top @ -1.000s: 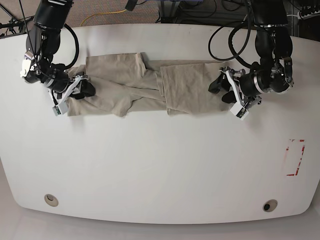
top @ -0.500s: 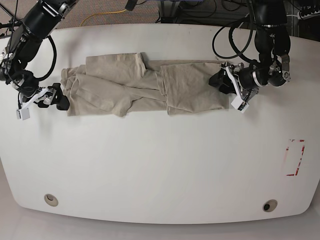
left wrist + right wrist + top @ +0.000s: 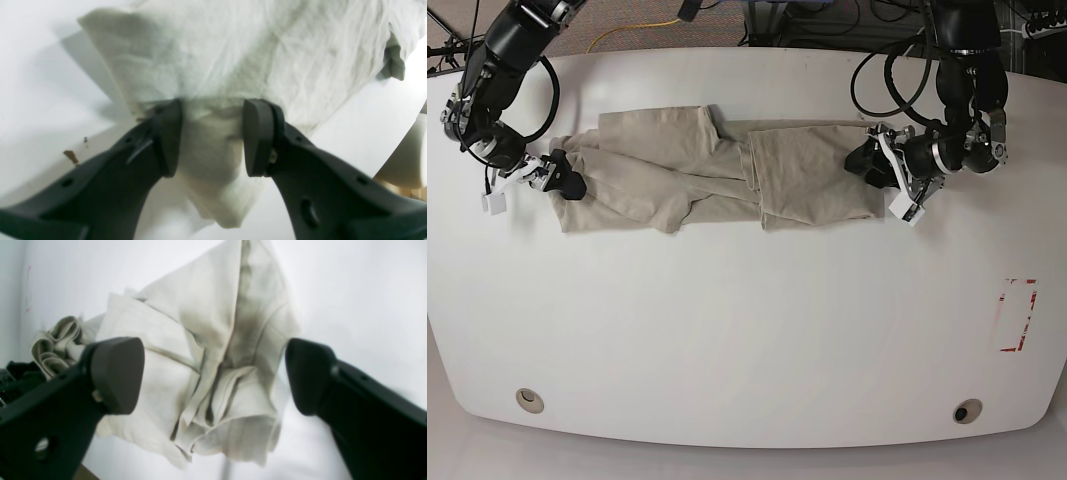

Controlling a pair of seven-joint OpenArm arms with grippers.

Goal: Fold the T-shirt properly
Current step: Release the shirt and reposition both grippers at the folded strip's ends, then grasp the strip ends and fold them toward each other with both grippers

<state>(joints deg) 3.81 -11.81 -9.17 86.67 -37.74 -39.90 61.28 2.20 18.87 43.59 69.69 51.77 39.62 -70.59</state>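
left wrist shows left gripper (image 3: 210,136) part open over t-shirt (image 3: 253,50).

Support: white, glossy table with rounded corners (image 3: 747,330), filling most of the base view.
Directly on it: plain beige, wrinkled short-sleeved cotton T-shirt (image 3: 707,170), lying across the far half in a long band, folded over on itself, one edge overlapping near the middle.
Surface marks: red rectangular outline marking (image 3: 1017,315) near the right edge in the base view, well apart from the shirt.
Fittings: two round holes in the tabletop near the front edge, one left (image 3: 528,399), one right (image 3: 967,411).
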